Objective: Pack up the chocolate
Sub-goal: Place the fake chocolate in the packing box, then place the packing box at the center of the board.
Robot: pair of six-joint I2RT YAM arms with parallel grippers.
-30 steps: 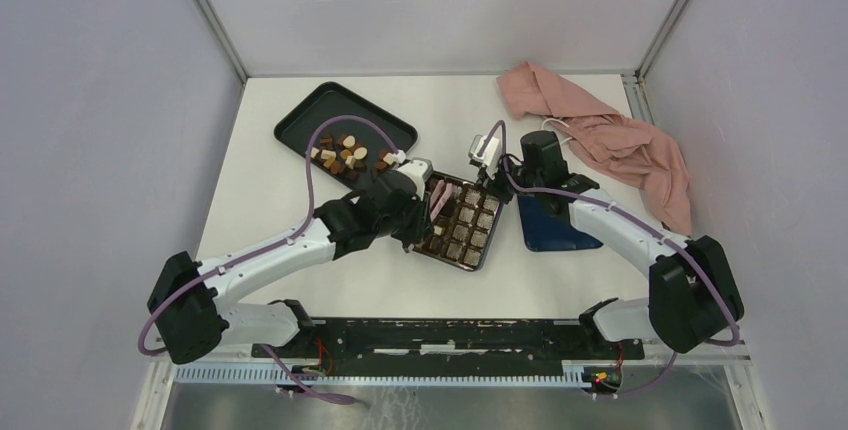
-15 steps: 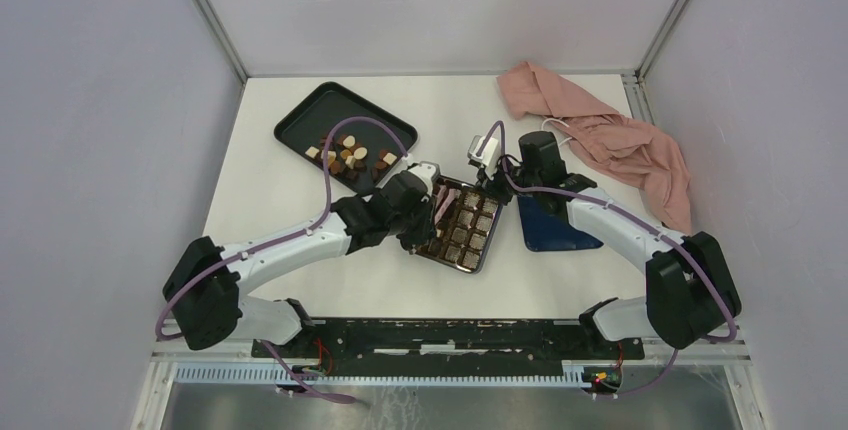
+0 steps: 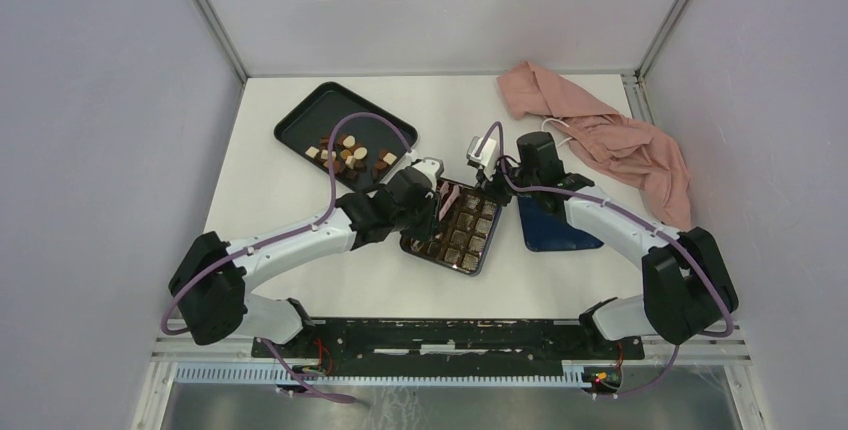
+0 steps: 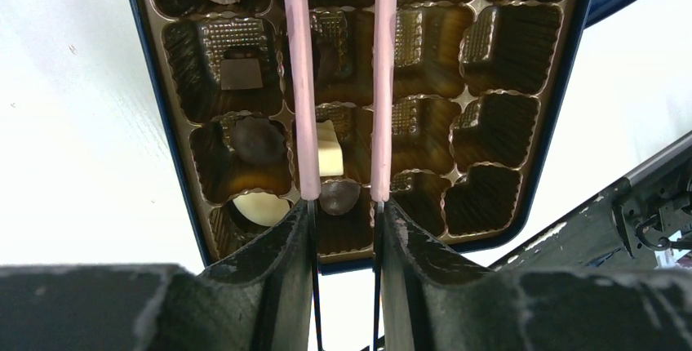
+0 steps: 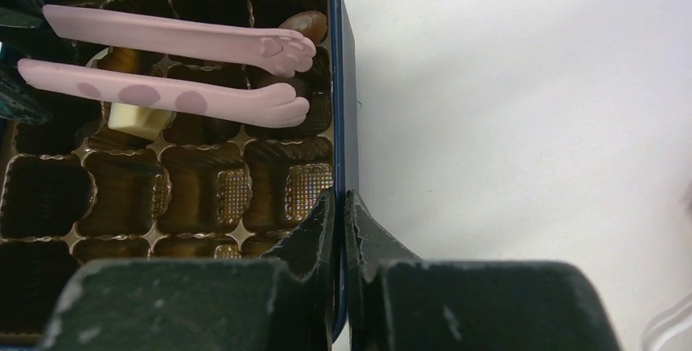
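Note:
The dark blue box (image 3: 440,259) with gold grid compartments lies mid-table. My left gripper (image 3: 430,200) is shut on pink cat-paw tweezers (image 4: 299,82), whose arms reach out low over the compartments (image 5: 245,41). Whether their tips hold a piece I cannot tell. Some chocolate sits in the box: a white square (image 4: 329,159), a dark round piece (image 4: 255,139), a dark square (image 4: 242,73), and a brown oval (image 5: 303,23) near the tips. More chocolate (image 3: 350,157) lies on the black tray (image 3: 300,115). My right gripper (image 5: 341,200) is shut on the box's blue rim (image 5: 344,82).
A dark blue lid (image 3: 560,228) lies right of the box, under my right arm. A pink cloth (image 3: 610,140) is bunched at the back right. Grey walls enclose the table on three sides.
My left arm has kept the tweezers in about the same place over the box. The right gripper has stayed on the box's rim.

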